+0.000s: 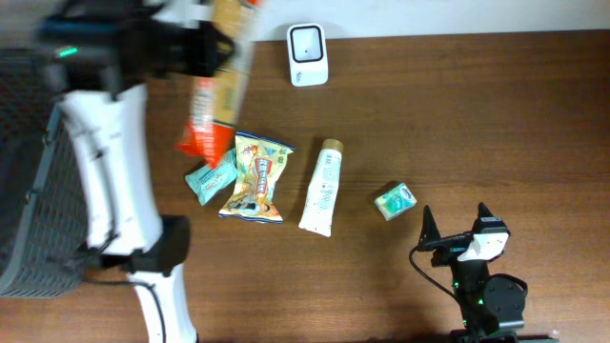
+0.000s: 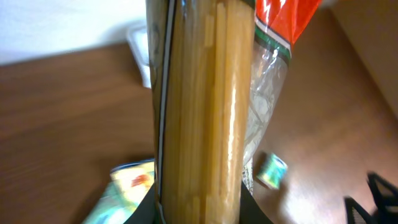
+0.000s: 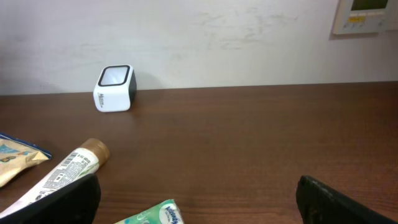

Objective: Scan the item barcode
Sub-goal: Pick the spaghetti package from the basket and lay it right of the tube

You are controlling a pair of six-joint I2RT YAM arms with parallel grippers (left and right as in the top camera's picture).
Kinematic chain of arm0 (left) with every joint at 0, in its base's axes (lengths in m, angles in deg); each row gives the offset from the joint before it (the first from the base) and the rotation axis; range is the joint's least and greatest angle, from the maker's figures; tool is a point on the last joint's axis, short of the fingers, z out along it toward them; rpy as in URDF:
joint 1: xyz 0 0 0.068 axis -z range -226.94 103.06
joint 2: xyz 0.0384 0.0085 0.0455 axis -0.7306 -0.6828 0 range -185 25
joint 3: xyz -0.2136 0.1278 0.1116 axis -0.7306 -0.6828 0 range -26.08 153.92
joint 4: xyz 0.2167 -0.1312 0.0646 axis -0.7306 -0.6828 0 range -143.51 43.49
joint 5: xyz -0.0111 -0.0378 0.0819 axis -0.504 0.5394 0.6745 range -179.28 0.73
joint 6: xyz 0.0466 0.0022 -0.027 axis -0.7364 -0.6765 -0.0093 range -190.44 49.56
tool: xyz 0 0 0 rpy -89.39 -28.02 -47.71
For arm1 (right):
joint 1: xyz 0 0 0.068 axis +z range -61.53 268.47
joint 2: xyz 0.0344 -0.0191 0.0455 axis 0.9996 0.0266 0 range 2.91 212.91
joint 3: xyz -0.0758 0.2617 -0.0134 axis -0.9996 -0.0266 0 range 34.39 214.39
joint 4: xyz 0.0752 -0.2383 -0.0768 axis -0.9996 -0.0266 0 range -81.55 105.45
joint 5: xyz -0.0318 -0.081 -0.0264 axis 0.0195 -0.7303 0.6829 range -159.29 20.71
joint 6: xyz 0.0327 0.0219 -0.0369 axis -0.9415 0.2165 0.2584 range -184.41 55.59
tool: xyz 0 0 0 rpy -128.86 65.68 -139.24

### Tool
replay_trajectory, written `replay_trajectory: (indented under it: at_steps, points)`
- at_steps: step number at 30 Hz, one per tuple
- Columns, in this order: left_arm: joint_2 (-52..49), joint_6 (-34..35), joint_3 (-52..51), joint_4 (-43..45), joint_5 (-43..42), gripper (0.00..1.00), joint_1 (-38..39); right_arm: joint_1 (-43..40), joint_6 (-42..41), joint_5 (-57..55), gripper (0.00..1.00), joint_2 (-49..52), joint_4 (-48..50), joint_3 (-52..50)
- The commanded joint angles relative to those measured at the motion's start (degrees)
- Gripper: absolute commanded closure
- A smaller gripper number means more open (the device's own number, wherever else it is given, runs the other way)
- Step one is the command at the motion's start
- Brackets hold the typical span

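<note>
While the overhead view is blurred around the left arm, it does show the left gripper (image 1: 205, 48) pinching a spaghetti packet (image 1: 221, 81), held aloft just left of the scanner (image 1: 307, 54), red end nearest the robot. Only this view shows the black mesh basket (image 1: 29, 200), far left of the scanner; it also shows a teal packet (image 1: 210, 178). On the table (image 1: 477, 114), on the robot's side of the scanner, it counts one snack bag (image 1: 255, 178), one tube (image 1: 321, 188), the teal packet and one green packet (image 1: 395, 200). The right gripper (image 1: 455, 221) sits well to the right of the scanner and nearer the robot, jaws spread wide, nothing between them. Left wrist view: the spaghetti packet (image 2: 199, 112) fills the centre with its strands running lengthwise and clear wrap and a red end to the right. The scanner (image 2: 138, 50) is partly hidden behind it. The snack bag (image 2: 127, 186) and green packet (image 2: 272, 171) show out of focus. Right wrist view: the scanner's window at a slant, against the wall, and a wall panel (image 3: 367, 15) far to its right. Its two fingers (image 3: 68, 199) stand apart at the bottom edge. The tube (image 3: 65, 171), a snack bag corner (image 3: 15, 158) and the green packet (image 3: 155, 214) lie nearer the camera than the scanner. The spaghetti packet is out of this frame. Totals: one scanner, one spaghetti packet, one tube, one snack bag, two small packets, one basket.
</note>
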Motion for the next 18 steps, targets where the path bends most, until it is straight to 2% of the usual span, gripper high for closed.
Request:
replay_trajectory:
  at_steps: [1, 3, 6, 11, 12, 16, 18]
  points:
    - [-4.87, 0.63, -4.68, 3.28, -1.77, 1.00, 9.35, -0.37, 0.37, 0.09, 0.01, -0.42, -0.11, -0.46]
    - [-8.61, 2.69, -8.83, 5.99, -1.09, 1.00, 14.49, -0.37, 0.37, 0.09, 0.01, -0.42, -0.09, -0.46]
    - [-13.81, 14.19, -14.73, 11.13, 7.98, 1.00, 19.91, -0.37, 0.37, 0.09, 0.01, -0.42, -0.09, -0.46]
    - [-18.91, 26.80, -19.76, 14.38, 17.84, 1.00, 26.10, -0.37, 0.37, 0.09, 0.01, -0.42, -0.09, -0.46]
    - [-19.61, 28.57, -20.63, 14.82, 19.58, 1.00, 27.78, -0.37, 0.37, 0.09, 0.01, -0.42, -0.09, -0.46]
    - [-19.93, 28.68, -26.43, 18.45, 21.22, 1.00, 32.59, -0.37, 0.37, 0.09, 0.01, -0.42, -0.11, -0.46]
    - [-19.93, 31.91, -30.91, 20.70, 23.91, 1.00, 33.90, -0.37, 0.37, 0.09, 0.01, -0.42, -0.09, -0.46]
